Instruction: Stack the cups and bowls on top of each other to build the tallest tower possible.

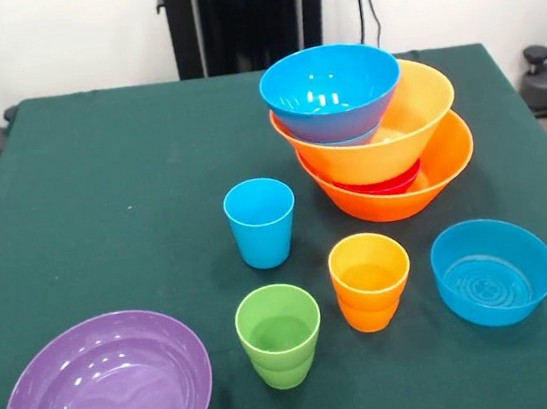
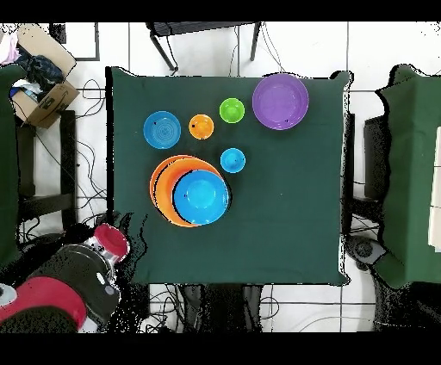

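Orange-based tower (image 1: 375,131) is partly up; we've still got three cups (image 1: 262,222), purple bowl (image 1: 107,393) and blue bowl (image 1: 494,270) loose. Can't tell the gripper's grip.

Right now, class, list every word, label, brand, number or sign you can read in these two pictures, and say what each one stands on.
None can be read.
The cups and bowls, such as the blue cup and the purple bowl, are plain, with no print.
The cardboard box beside the table in the overhead view has markings too small and blurred to read.
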Robot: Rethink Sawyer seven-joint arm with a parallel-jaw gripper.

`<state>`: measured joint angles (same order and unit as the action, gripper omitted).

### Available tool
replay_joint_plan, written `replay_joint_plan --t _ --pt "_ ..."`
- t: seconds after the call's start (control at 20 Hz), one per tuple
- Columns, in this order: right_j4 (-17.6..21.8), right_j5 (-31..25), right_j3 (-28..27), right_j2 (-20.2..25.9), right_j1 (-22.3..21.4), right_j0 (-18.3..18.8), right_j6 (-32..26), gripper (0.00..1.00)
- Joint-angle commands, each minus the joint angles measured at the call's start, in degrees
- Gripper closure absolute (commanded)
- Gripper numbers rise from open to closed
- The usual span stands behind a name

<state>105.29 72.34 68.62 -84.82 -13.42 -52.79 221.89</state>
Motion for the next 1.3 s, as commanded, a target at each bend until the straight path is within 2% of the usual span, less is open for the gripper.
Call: replay_joint_plan --t 0.05,0.35,0.4,0.75,1.3 --pt "-1.15 -0.85 0.74 9.0 3.24 4.28 -0.84 0.0" --pt "-0.96 -0.98 0.2 9.38 3.49 5.06 -2.25 0.0" --pt "-1.04 -1.37 -0.13 10.15 2.9 5.53 -4.49 0.0" --pt "-1.89 -2.17 -1.03 11.01 3.19 7.59 -5.0 0.0" --pt "-2.12 -4.68 0.02 12.15 3.78 8.32 -8.2 0.0"
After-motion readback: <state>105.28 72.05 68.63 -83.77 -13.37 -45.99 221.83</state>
